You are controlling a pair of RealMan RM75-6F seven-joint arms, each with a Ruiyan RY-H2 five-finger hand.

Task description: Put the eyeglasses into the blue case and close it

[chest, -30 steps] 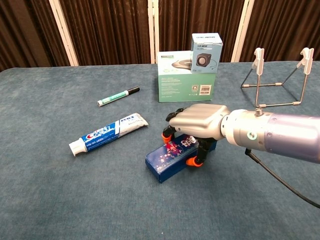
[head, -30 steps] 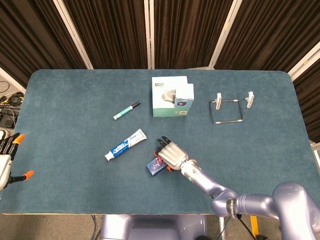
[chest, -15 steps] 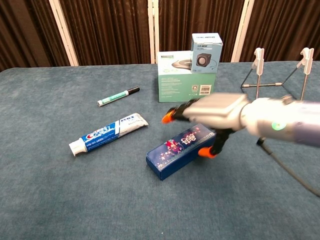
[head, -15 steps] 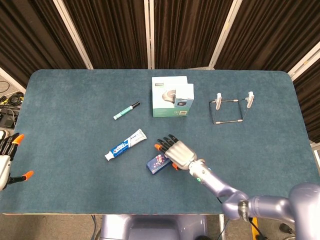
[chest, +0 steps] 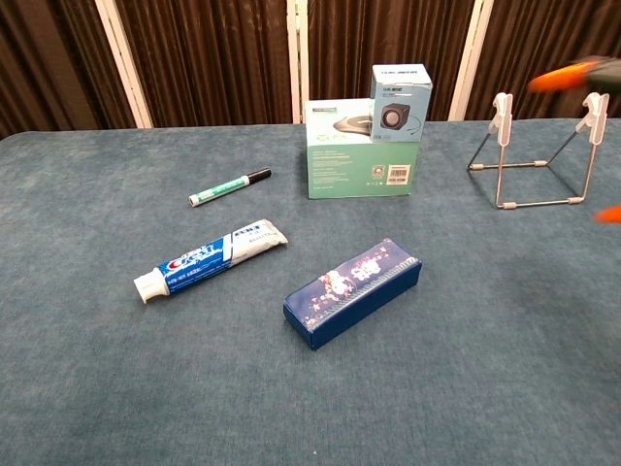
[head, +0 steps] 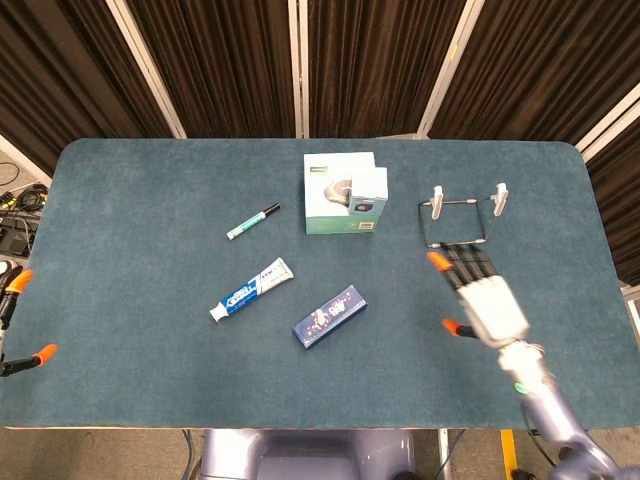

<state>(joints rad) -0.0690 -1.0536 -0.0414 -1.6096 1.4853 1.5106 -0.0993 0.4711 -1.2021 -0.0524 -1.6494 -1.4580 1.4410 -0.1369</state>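
The blue case [head: 329, 315] with a flower print lies shut on the teal table, near the middle front; the chest view shows the case [chest: 352, 291] lying at an angle. No eyeglasses are visible in either view. My right hand [head: 485, 300] hovers well to the right of the case, holding nothing, its fingers spread, just in front of the wire stand. In the chest view only its blurred orange fingertips [chest: 572, 73] show at the right edge. My left hand [head: 12, 290] barely shows at the far left edge, fingers apart and empty.
A toothpaste tube [head: 251, 288] lies left of the case, and a green marker [head: 252, 221] lies behind it. Two stacked boxes [head: 344, 193] stand at the back middle. A wire stand [head: 464, 215] sits at the back right. The table edge [head: 300, 428] runs close in front.
My right hand let go of the case, lifted off it and swung far to the right. The case stays shut where it lay. My left hand has slid a little further out of view.
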